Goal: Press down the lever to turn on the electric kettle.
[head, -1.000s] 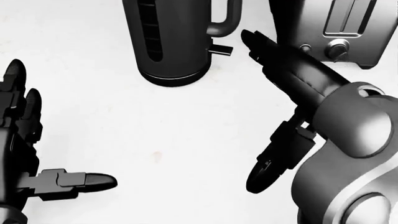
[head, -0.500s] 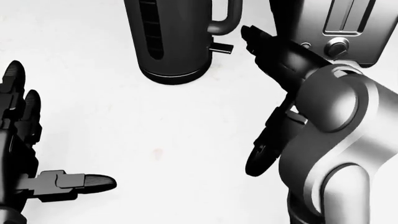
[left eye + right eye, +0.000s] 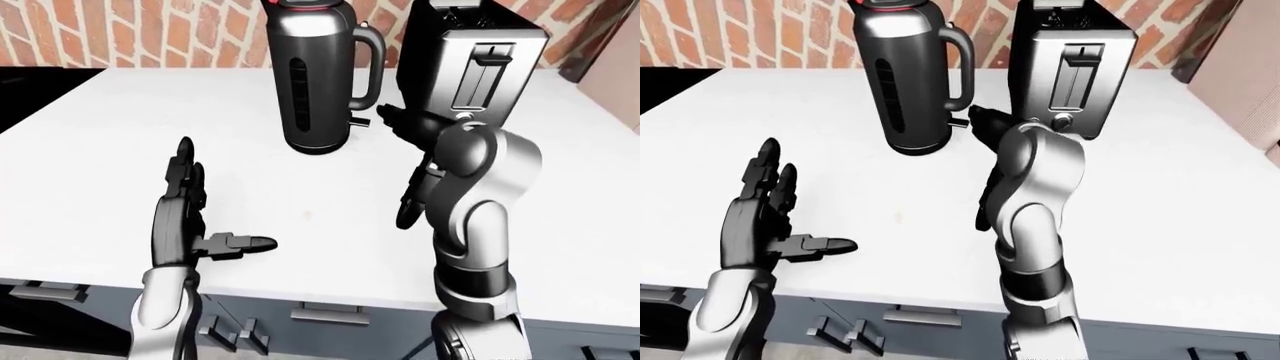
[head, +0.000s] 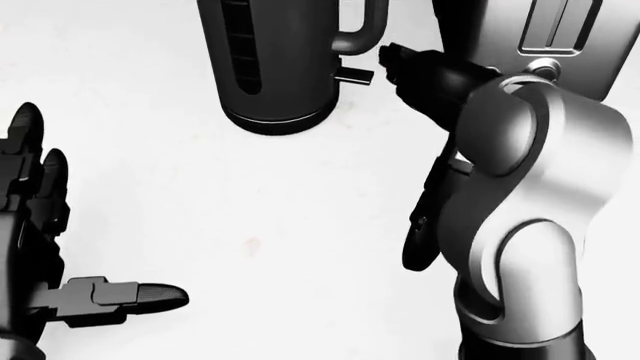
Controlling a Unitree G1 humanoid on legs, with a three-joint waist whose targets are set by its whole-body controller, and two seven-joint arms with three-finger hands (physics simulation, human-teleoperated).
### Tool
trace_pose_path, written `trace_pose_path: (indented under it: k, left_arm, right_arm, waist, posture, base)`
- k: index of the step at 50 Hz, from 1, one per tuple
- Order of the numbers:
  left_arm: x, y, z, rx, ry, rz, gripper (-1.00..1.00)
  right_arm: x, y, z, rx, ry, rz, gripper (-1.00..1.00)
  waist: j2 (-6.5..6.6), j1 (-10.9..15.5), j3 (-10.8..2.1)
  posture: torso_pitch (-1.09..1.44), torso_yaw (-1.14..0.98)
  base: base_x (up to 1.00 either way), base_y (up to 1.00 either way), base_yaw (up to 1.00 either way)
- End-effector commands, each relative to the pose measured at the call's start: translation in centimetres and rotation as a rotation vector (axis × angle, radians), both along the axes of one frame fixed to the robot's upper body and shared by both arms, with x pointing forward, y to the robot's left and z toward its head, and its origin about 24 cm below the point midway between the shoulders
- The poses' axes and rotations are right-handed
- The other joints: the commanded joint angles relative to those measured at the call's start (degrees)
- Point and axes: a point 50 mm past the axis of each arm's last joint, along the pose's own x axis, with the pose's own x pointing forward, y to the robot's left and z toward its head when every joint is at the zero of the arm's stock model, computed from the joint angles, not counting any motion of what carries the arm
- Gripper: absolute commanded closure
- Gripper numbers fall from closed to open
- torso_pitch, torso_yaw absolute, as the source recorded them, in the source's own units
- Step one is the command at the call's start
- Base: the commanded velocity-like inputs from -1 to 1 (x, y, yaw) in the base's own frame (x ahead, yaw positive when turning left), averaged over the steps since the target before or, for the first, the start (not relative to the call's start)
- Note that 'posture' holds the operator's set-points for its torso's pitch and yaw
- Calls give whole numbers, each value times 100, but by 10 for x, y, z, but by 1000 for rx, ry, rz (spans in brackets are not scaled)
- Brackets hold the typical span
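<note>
Kettle (image 3: 318, 79) standing upright on the white desk (image 3: 120, 142), just left of the toaster (image 3: 478, 64).
Right hand (image 4: 425, 71) is pointing its fingers close beside the small lever (image 4: 356, 76) at the kettle's base, grasping nothing; left hand (image 3: 180, 217) is hovering apart, fingers spread wide.
</note>
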Motion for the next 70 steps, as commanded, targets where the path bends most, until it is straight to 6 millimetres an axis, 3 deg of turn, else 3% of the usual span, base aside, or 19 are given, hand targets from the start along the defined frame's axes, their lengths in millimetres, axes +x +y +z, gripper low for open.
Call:
trace_pose_path:
  k: [1, 19, 24, 36, 46, 57, 70]
  left_arm:
    - [-3, -1, 16, 17, -92, -4, -100]
    - [-3, -1, 23, 15, -92, -3, -100]
    - [-4, -1, 17, 14, -92, -3, -100]
    - [-3, 1, 26, 10, -103, 6, -100]
    - [-6, 0, 22, 8, -104, 8, -100]
    - [-8, -1, 21, 8, -100, 5, -100]
    - [-6, 0, 20, 8, -100, 6, -100]
  right_arm:
    - [-4, 2, 14, -10, -65, 2, -100]
    - [6, 18, 13, -100, 1, 42, -100]
    - [12, 23, 14, -113, 7, 39, -100]
    - [26, 21, 9, -157, 50, 20, -100]
    - [37, 19, 1, -157, 91, 11, -100]
    - [43, 24, 14, -146, 51, 12, -100]
    - [53, 22, -2, -142, 99, 7, -100]
  waist:
    - [11, -1, -136]
    - [33, -17, -130]
    - [40, -12, -126]
    - [43, -21, -115]
    - [46, -7, -123]
    - [44, -6, -136]
    - [28, 19, -170]
  posture:
    - [0, 0]
    - [0, 0]
    - [0, 0]
    - [0, 0]
    - [0, 0]
    - [0, 0]
    - [0, 0]
  base:
    - [0, 0, 0]
    - [0, 0, 0]
    - [0, 0, 0]
    - [0, 0, 0]
    - [0, 0, 0]
    - [0, 0, 0]
    - [0, 0, 0]
